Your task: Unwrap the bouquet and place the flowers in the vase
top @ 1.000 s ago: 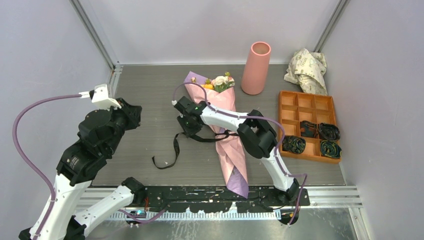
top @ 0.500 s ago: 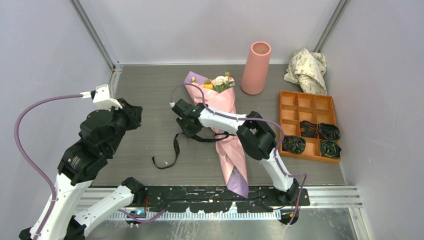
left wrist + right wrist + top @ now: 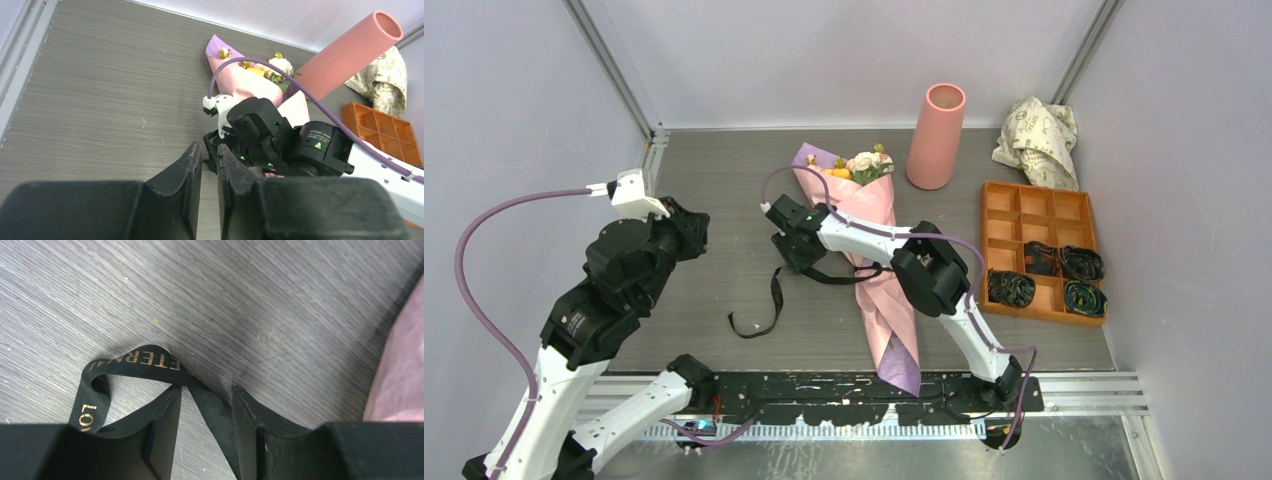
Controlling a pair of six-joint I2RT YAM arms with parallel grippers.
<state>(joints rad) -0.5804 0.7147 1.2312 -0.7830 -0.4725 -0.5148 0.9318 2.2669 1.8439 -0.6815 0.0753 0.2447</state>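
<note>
Lying just beside right tool (image 3: 204,391): bouquet (image 3: 886,300)

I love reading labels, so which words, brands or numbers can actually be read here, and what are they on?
"ETERNAL": gold letters on the black ribbon, right wrist view.
"LO": start of another gold word on the same ribbon's lower loop; the rest curls out of sight.
Print on the crumpled cream paper: too small to read.
White label on a motor of the right arm: too small to read.
</note>
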